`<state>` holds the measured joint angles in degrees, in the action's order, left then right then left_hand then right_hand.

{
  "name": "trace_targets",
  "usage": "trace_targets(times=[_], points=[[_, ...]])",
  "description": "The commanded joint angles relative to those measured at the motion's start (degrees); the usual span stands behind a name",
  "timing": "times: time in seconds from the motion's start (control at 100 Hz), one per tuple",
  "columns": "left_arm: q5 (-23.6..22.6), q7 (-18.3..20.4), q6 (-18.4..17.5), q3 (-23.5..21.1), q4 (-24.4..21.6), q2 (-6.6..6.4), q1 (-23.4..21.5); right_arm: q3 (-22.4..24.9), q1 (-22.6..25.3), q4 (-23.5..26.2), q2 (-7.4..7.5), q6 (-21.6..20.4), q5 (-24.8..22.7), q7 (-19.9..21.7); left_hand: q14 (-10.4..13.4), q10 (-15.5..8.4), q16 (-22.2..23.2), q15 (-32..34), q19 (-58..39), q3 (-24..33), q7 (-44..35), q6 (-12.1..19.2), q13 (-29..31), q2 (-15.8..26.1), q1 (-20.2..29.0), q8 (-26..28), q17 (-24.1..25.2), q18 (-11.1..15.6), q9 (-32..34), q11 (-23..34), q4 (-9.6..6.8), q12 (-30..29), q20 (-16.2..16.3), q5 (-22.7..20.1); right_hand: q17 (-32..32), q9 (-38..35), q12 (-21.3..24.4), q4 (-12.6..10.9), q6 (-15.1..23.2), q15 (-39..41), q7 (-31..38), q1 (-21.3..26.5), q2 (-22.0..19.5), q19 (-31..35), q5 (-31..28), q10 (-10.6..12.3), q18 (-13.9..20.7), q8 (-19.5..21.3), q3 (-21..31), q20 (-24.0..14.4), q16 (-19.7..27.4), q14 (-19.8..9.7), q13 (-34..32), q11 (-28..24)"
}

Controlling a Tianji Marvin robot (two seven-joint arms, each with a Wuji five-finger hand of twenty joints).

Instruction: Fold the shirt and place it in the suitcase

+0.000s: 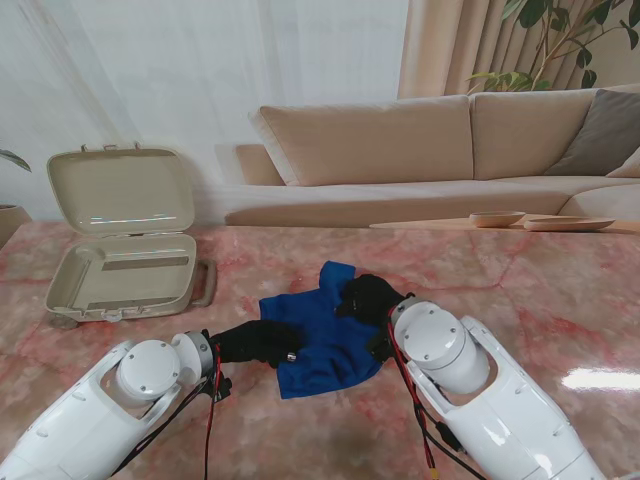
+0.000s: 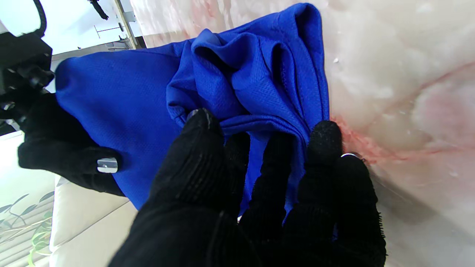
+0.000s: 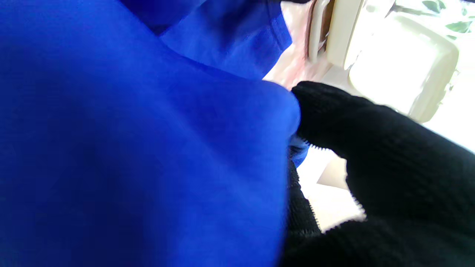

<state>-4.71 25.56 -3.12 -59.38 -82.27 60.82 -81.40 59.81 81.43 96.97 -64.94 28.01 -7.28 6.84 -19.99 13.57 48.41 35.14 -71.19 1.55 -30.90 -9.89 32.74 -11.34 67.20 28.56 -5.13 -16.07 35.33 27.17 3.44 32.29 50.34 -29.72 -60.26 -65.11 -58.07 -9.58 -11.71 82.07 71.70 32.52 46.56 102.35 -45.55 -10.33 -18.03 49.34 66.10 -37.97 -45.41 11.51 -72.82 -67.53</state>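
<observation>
I'm seeing both black-gloved robot hands, the right one pinching and the left one resting part open on the crumpled blue mesh shirt [image 1: 322, 340] lying on the glossy pink marble worktop [image 1: 520, 290]; the beige hard-shell suitcase [image 1: 125, 240] is sitting open far left.

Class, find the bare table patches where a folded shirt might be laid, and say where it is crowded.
Bare marble lies to the right of the right hand and beyond the shirt toward the sofa. A narrower strip runs between shirt and suitcase. The centre is crowded: both hands, the left hand too, are on the shirt.
</observation>
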Motion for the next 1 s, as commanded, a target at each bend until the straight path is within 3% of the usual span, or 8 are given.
trace_targets(times=[0.0,0.66,0.99], points=[[-0.32,0.35,0.65,0.84,2.2,0.08,-1.15,-1.24,-0.49,-0.52,-1.3,-0.39,0.46,0.63,-1.28,-0.46,-0.69,-0.73,10.28,-2.06,-0.88,1.19,-1.38,0.98,1.0,0.06,0.22,-5.46,0.41,0.38,-0.84,0.04,-0.53,-0.63,-4.29,-1.19,0.84,-7.2,1.62,4.16,3.58,3.27,-0.89,6.7,-1.78,-5.84,2.74,0.48,5.87,1.31,-0.76,-6.1,-2.27,-0.19],[-0.14,-0.13,0.55,0.56,2.3,0.22,-1.29,-11.95,-7.02,-7.78,-4.9,-0.86,5.72,-3.44,-1.32,-0.43,-0.68,-0.65,10.27,-2.08,-1.06,1.22,-1.32,0.98,1.07,0.0,0.19,-5.4,0.5,0.51,-0.83,0.08,-0.64,-0.66,-2.41,-0.55,1.51,-5.26,2.15,1.2,2.39,3.85,-0.87,4.83,-1.72,-5.79,1.23,-0.18,4.64,1.78,0.43,-4.51,-2.17,1.16],[-2.02,-0.27,1.03,-2.13,-0.73,-0.2,-3.81,-13.26,-6.74,-7.63,-3.34,-2.83,2.84,-0.2,-1.32,-0.39,-0.72,-0.69,10.25,-2.11,-1.08,1.14,-1.28,0.97,1.08,-0.02,0.13,-5.42,0.56,0.46,-0.81,0.04,-0.68,-0.78,2.58,0.22,2.75,-1.53,4.49,-4.24,0.97,3.76,0.38,2.15,-2.51,-5.02,-1.07,-2.76,3.57,1.08,2.41,-1.34,-2.01,3.62]])
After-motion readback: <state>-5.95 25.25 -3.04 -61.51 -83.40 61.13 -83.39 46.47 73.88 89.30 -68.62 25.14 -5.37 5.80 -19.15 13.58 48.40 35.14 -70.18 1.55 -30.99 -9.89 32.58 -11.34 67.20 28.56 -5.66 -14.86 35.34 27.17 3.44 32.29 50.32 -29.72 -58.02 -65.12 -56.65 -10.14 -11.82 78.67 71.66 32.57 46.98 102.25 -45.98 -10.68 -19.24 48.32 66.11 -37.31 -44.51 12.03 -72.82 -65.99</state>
